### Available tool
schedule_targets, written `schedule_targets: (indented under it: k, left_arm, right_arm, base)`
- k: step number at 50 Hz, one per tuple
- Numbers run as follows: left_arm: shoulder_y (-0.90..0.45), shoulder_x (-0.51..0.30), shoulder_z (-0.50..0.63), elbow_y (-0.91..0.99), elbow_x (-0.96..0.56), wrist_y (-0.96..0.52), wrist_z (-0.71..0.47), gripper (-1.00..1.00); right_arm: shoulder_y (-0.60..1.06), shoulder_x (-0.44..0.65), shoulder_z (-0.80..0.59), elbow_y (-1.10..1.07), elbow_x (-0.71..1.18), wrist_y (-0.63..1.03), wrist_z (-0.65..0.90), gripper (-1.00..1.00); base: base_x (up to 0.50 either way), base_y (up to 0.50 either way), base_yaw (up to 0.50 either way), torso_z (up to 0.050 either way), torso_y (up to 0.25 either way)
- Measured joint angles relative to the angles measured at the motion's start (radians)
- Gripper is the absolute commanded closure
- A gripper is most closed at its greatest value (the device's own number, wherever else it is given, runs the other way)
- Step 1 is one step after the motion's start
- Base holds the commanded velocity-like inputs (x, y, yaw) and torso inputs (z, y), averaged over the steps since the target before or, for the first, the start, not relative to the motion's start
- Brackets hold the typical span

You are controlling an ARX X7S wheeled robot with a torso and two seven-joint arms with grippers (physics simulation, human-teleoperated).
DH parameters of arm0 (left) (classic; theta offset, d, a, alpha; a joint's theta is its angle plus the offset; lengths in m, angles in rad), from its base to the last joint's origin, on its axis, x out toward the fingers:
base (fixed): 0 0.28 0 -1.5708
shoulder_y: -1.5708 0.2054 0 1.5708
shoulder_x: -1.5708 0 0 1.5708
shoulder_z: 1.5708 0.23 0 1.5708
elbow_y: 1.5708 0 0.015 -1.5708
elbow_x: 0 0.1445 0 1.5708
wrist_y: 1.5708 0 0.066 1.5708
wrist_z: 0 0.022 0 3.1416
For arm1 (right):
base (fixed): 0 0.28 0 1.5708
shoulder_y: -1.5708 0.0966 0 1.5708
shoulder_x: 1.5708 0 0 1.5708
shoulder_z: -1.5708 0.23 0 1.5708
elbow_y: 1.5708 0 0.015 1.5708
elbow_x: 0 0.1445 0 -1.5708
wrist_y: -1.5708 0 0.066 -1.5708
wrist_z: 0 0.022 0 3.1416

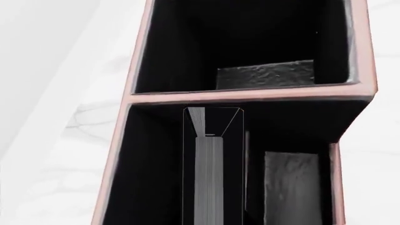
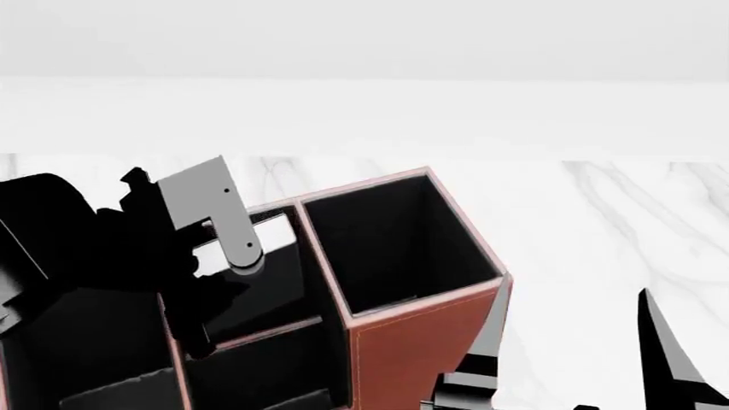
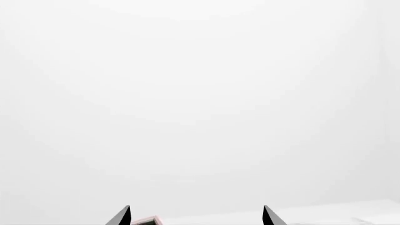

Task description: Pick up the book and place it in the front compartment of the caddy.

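Left gripper point(image 2: 217, 256) poised over the caddy point(image 2: 416, 342), fingers out of sight in every view, so whether apart or clamped on anything cannot be told. Directly below the left wrist camera, the book point(image 1: 209, 178) standing on edge inside a caddy compartment, white page edges up, black covers flanking them, close to the pink-rimmed divider point(image 1: 250, 95). Next compartment over, across that divider, holding nothing but a grey floor patch. Seen from the head, left arm covering the near-left part of the caddy, tall open compartment just to its right, reddish-brown wall facing the camera, white marble tabletop point(image 2: 615, 222) beyond. Right gripper point(image 3: 196, 216) spread wide and holding nothing, two dark fingertips pointed at blank white background, well apart from the action.

Placing step judged all but done, book already down in the box. Next move likely calling for a release, if not yet made, then a straight upward lift clear of the rims without dragging the book along.
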Motion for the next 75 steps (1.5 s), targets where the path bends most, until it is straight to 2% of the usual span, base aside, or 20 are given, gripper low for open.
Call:
schedule_targets:
  k: [34,55,75]
  left_arm:
    - [0.112,0.106,0.028,-0.351,0.118,0.342,0.066,1.0]
    - [0.147,0.254,0.038,-0.742,0.176,0.588,0.145,1.0]
    - [0.164,0.314,-0.002,-0.878,0.247,0.664,0.176,1.0]
  right_arm:
    - [-0.004,-0.001,-0.011,0.029,0.003,-0.02,-0.002,-1.0]
    - [-0.002,-0.003,-0.02,0.061,0.001,-0.035,-0.005,-1.0]
    - [-0.003,-0.003,-0.022,0.08,0.003,-0.047,-0.005,-1.0]
  base:
    - [0.0,0.0,0.0,0.0,0.001]
    - [0.0,0.0,0.0,0.0,0.001]
    - [0.0,0.0,0.0,0.001,0.001]
